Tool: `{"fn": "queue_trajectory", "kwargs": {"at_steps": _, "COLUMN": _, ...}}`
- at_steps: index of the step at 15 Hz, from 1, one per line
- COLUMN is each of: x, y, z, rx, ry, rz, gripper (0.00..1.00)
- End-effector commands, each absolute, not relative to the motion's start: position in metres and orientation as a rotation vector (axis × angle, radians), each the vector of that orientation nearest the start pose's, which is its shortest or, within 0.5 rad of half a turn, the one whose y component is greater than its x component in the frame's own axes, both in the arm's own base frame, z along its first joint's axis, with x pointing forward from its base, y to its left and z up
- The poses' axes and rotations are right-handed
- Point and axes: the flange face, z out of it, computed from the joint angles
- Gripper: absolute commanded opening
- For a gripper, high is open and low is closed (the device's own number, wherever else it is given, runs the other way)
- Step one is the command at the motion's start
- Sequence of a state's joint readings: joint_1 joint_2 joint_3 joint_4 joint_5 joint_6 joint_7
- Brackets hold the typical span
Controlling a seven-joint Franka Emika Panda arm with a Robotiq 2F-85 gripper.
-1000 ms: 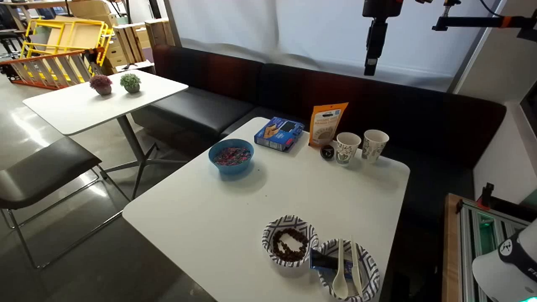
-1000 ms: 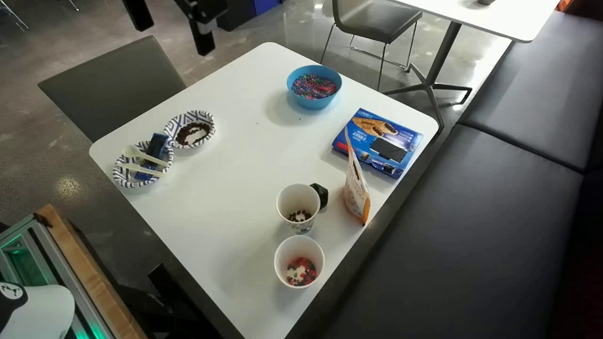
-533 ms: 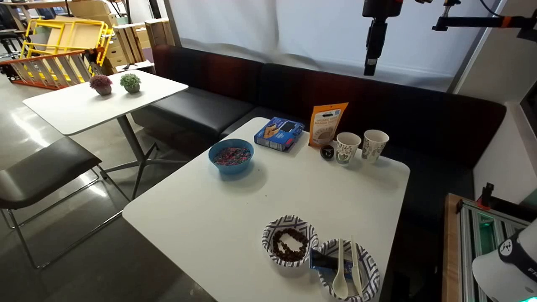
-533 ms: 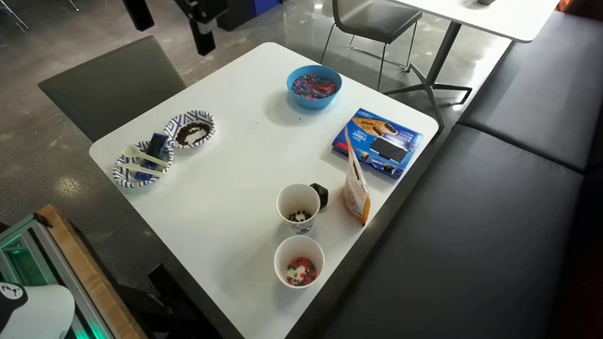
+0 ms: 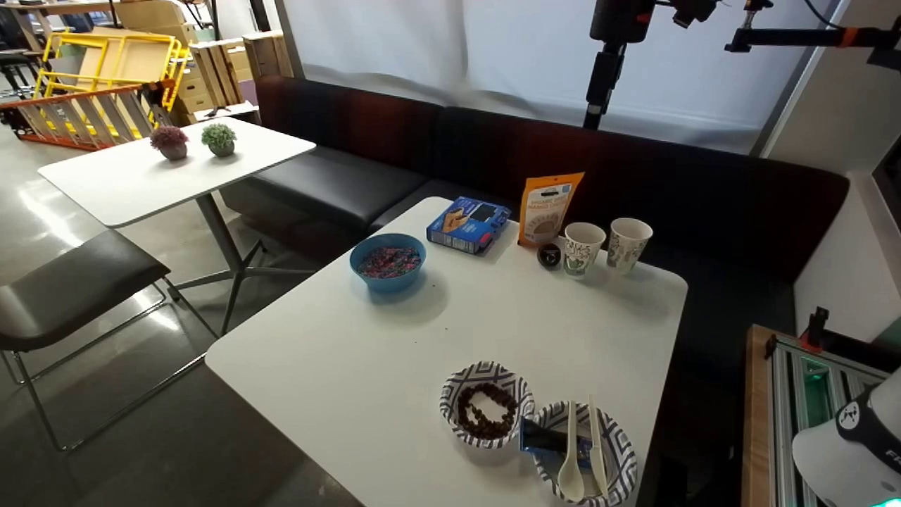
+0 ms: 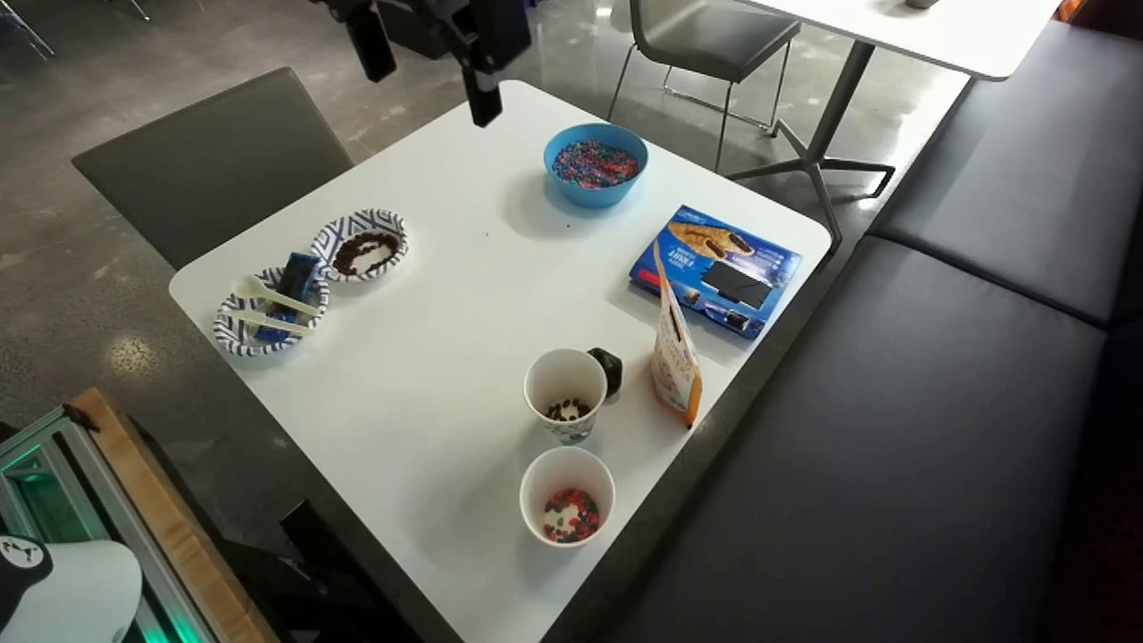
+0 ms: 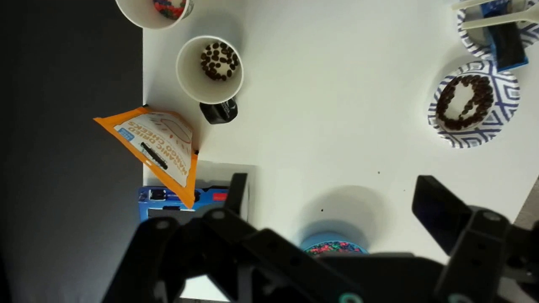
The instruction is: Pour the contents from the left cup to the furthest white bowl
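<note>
The left cup (image 5: pixel 583 251) is a patterned white paper cup standing upright on the table. Dark beans show at the bottom of this cup in an exterior view (image 6: pixel 565 384) and in the wrist view (image 7: pixel 189 80). The furthest white bowl (image 5: pixel 521 394) has a dark geometric rim and a ring of brown beans; it also shows in an exterior view (image 6: pixel 335 234) and in the wrist view (image 7: pixel 505 97). My gripper (image 6: pixel 432 96) is open and empty, high above the table, away from both. In the wrist view its fingers (image 7: pixel 332 183) stand wide apart above the table near the blue bowl.
A second cup (image 6: pixel 567 457) with red and dark pieces stands beside the left cup. A black object (image 6: pixel 609 371), orange pouch (image 6: pixel 676 366), blue box (image 6: pixel 714 268) and blue bowl (image 6: pixel 594 192) are around. Another patterned bowl (image 5: pixel 623 451) holds a spoon, knife and packet, touching the bean bowl.
My gripper has moved in the last half second, rightward and slightly down in an exterior view, and leftward in an exterior view. It stays open. The objects on the table have not moved.
</note>
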State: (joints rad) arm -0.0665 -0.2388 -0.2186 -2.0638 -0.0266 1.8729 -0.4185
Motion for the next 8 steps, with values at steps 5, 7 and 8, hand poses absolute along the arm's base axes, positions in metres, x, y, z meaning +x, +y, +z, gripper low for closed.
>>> {"fn": "queue_trajectory", "kwargs": {"at_steps": 5, "x": 0.513, "y": -0.178, "z": 0.488, "rx": -3.162, "ry": -0.093, "rz": -0.163, "gripper": 1.0}}
{"fn": "queue_trajectory", "kwargs": {"at_steps": 7, "x": 0.524, "y": -0.187, "z": 0.467, "rx": -3.155, "ry": 0.035, "rz": -0.21, "gripper": 1.0}}
{"fn": "queue_trajectory", "kwargs": {"at_steps": 8, "x": 0.528, "y": -0.194, "z": 0.455, "rx": -3.16, "ry": 0.093, "rz": -0.219, "gripper": 1.0}}
